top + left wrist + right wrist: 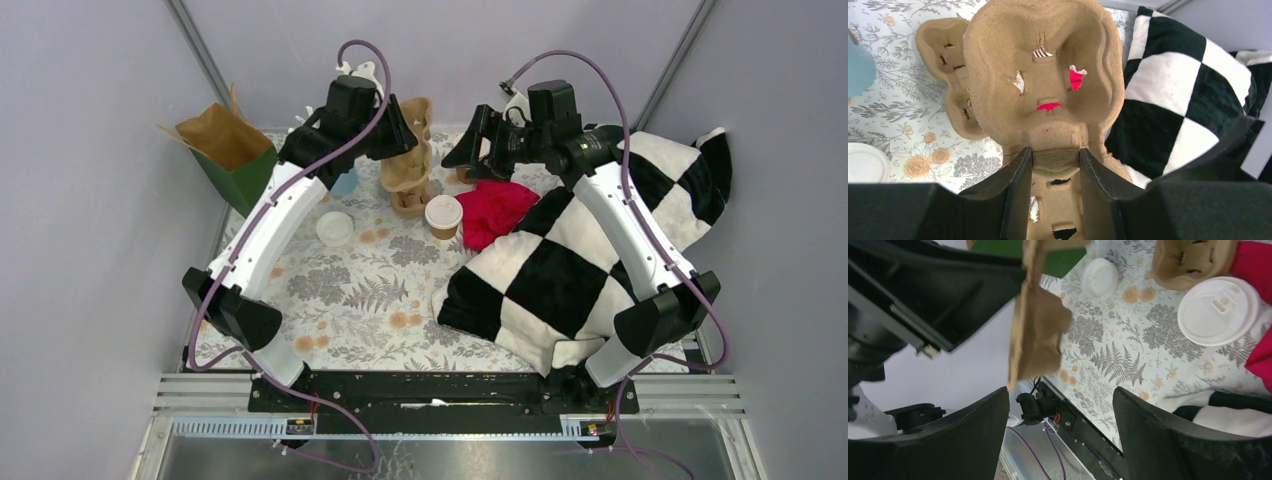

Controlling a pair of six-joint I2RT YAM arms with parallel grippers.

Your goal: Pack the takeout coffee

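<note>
The takeout coffee (pixel 443 216), a kraft cup with a white lid, stands on the floral cloth near the middle; its lid shows in the right wrist view (pixel 1218 310). It is hidden in the left wrist view. My left gripper (pixel 398 135) is shut on the middle ridge of a brown pulp cup carrier (pixel 1048 75), held tilted in the air behind and left of the coffee (pixel 418 140). My left gripper's fingers (pixel 1020 170) pinch the ridge. My right gripper (pixel 466 142) is open and empty, raised behind the coffee, and its jaws stand wide apart (pixel 1060 395).
A second pulp carrier (pixel 410 195) lies left of the coffee. A loose white lid (pixel 335 228) lies further left. A green and brown paper bag (pixel 232 150) stands at the back left. A red cloth (pixel 495 210) and a black-and-white checked blanket (pixel 580 250) fill the right.
</note>
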